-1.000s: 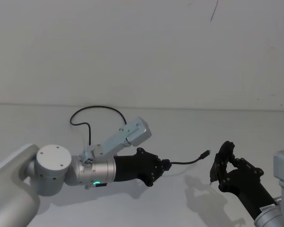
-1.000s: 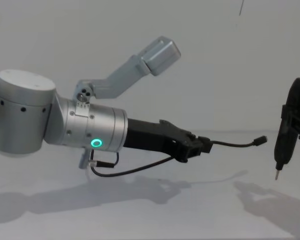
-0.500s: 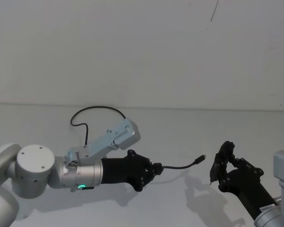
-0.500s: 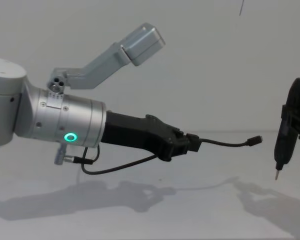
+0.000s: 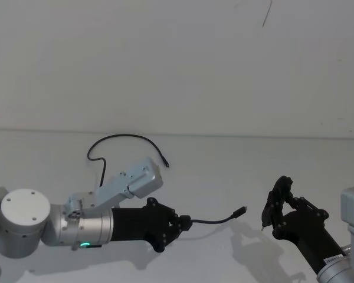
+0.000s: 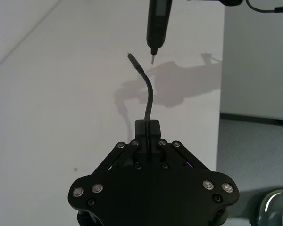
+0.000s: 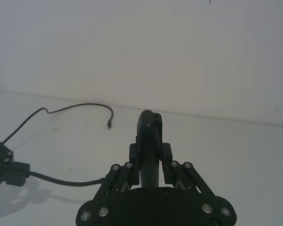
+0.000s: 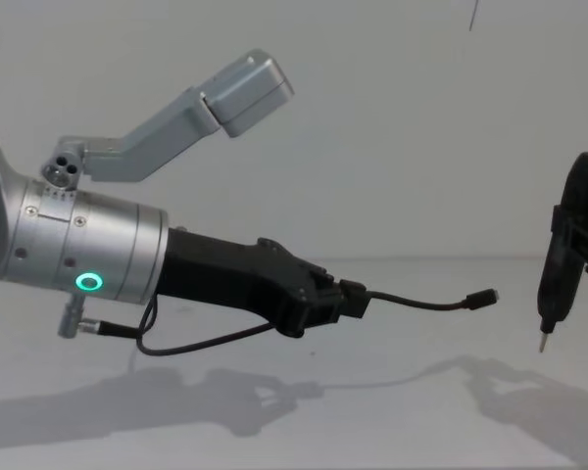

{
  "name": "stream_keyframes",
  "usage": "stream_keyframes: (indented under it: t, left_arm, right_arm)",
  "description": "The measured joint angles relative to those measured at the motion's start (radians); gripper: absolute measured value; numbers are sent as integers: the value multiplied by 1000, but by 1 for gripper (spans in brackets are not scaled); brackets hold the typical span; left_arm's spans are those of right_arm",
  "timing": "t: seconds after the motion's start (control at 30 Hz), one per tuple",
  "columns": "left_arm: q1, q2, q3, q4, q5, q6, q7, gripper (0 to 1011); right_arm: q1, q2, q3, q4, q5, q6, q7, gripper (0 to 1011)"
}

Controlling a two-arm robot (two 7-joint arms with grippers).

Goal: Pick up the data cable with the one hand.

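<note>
Now | left pincer (image 5: 187,223) clamps data cable (image 5: 218,220) | right pincer (image 7: 149,153) holds tool (image 7: 148,126)

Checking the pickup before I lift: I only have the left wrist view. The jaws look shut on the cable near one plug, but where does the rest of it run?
Observer: In the head view the data cable passes behind the left arm and loops across the table. Its far plug lies beyond the arm.
Operator: Is the held end off the table?
Observer: Yes. In the chest view the near plug sticks out in the air past the left gripper, with its shadow on the table below.
Operator: Who holds that tool ahead of me?
Observer: The right gripper; its jaws are shut on the slim black tool.
</note>
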State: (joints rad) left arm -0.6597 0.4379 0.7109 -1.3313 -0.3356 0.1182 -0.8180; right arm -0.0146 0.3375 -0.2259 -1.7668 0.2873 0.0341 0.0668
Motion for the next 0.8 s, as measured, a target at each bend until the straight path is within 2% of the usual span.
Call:
stream_keyframes:
  t: [0.27,0.8]
  left_arm:
    - [23,31,0,-46,-8,14,14,50]
    - [41,53,0,-79,-14,25,25,50]
  right_arm:
    - [0,0,0,0,0,0,0,269]
    - [4,-16,5,-20,-1,-3,-3,269]
